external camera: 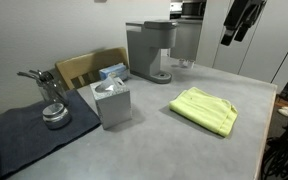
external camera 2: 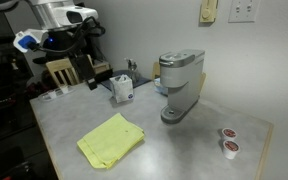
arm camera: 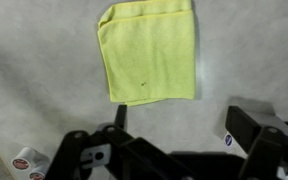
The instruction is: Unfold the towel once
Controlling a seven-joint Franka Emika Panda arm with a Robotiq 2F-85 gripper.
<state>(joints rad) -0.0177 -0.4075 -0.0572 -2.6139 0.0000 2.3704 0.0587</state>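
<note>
Grey table (external camera 2: 184, 150) before a white wall (external camera 2: 154, 25) with a light switch and a dial — a wooden chair (external camera: 79, 68) beside it.

In an exterior view, the towel (external camera 2: 111, 140) lies flat on the surface (external camera 2: 199, 152), well apart from the coffee machine (external camera 2: 180, 85) standing behind it. A tissue box (external camera 2: 122, 88) sits left of the machine, and two pods (external camera 2: 227, 141) rest to its right, near a corner.
</note>
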